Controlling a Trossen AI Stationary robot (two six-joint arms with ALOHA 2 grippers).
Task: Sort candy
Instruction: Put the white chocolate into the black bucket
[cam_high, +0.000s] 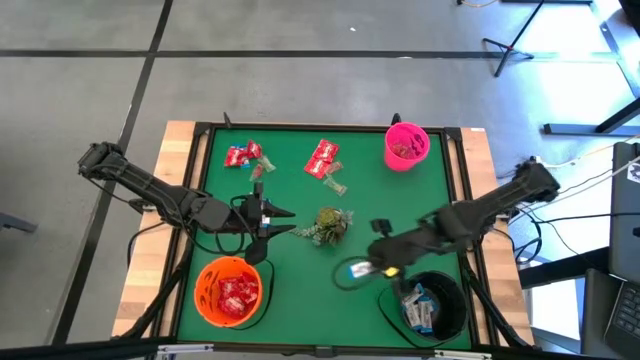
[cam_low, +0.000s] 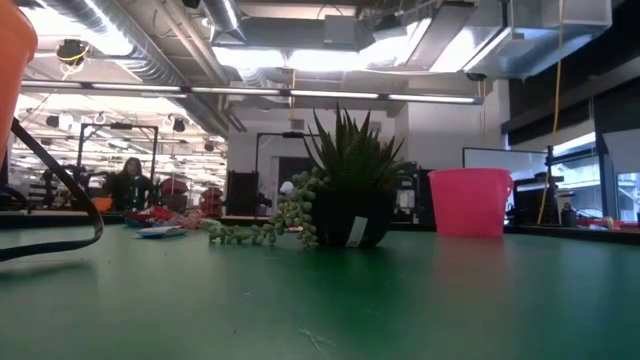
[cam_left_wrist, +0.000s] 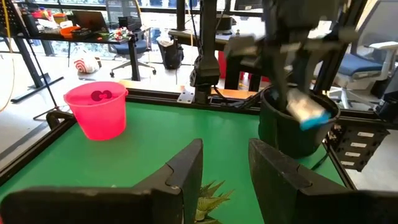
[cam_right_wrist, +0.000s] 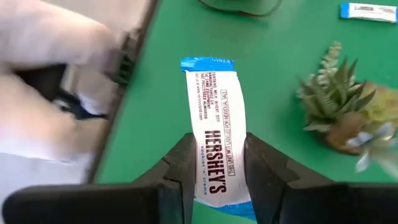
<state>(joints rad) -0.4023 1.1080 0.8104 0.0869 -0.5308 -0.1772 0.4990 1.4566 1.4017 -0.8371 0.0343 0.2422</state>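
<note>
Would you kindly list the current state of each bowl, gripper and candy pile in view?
Right gripper: jaws shut on white-and-blue candy bar, lifted off the table.
Left gripper: jaws apart, empty, beside plant.
Orange bowl: holds red packets.
Black bowl: holds white-and-blue packets.
Pink bowl: holds small dark pieces.
Loose red packets: unsorted on the mat.

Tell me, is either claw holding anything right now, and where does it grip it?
The right gripper pinches a white-and-blue candy bar near one end. The left gripper holds nothing.
</note>
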